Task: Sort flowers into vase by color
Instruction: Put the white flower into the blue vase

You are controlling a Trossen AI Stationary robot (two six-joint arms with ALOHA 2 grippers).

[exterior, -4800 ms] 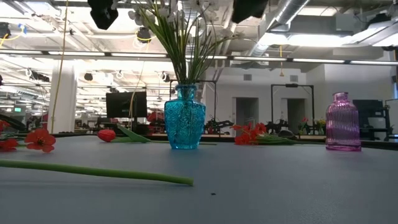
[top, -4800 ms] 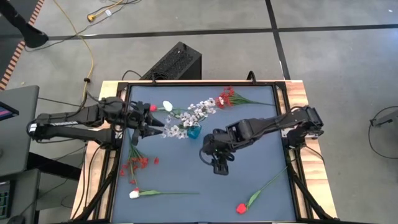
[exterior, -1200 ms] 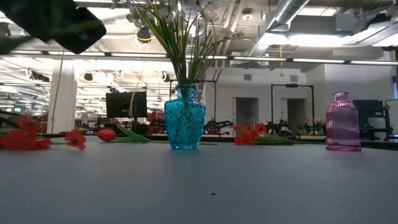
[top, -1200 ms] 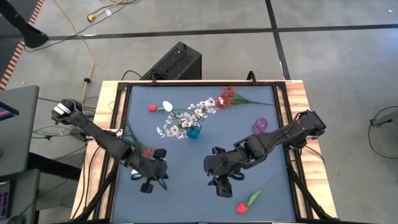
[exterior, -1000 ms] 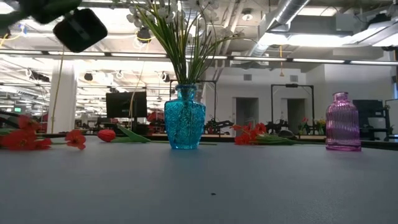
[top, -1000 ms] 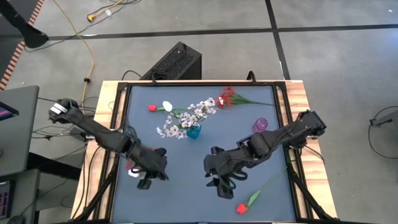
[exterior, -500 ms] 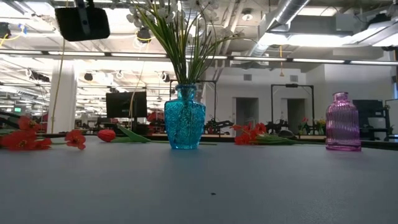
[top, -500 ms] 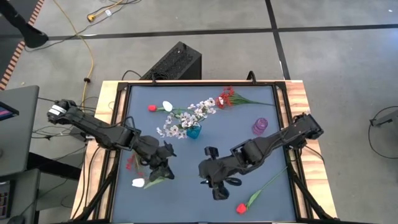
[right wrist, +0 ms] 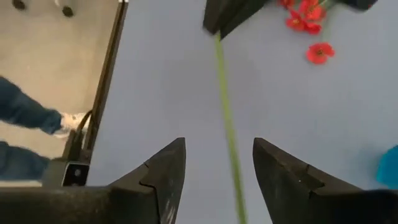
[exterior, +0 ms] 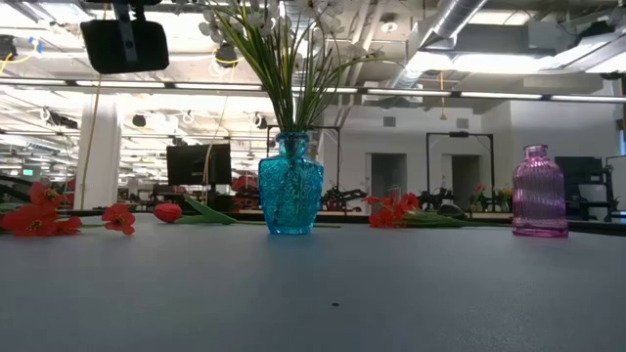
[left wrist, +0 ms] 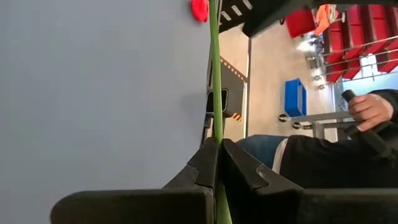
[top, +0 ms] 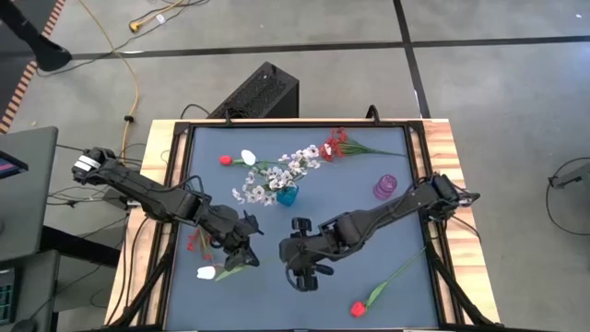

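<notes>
My left gripper (top: 244, 259) is shut on a white-headed flower; its white head (top: 206, 272) shows toward the near left of the gripper. The green stem (right wrist: 225, 118) runs on toward my right gripper (top: 302, 272), which is open. In the right wrist view my right gripper (right wrist: 217, 143) has one finger on either side of the stem, without touching it. A blue vase (top: 288, 195) holds white sprays. A purple vase (top: 385, 187) stands at the right. Red sprays (top: 336, 146) and a red bud (top: 358, 309) lie on the table. My left gripper (left wrist: 217, 144) pinches the flower's green stem (left wrist: 216, 134) between its two fingers, some way from the white head. The fingers slant down from the table's left, and the stem runs along them and out ahead. The flower is clear of the table.
A red and a white bud (top: 247, 157) lie at the far left. A red spray (top: 195, 242) lies under my left arm. A person's hand (left wrist: 367, 112) and a leg (right wrist: 25, 112) show beyond the table's edge.
My left gripper has carried the white flower up and a little toward the table's right and far edge, and has turned so that the white head shows at its near left. My right gripper has gone toward the table's left, toward the stem's free end.
</notes>
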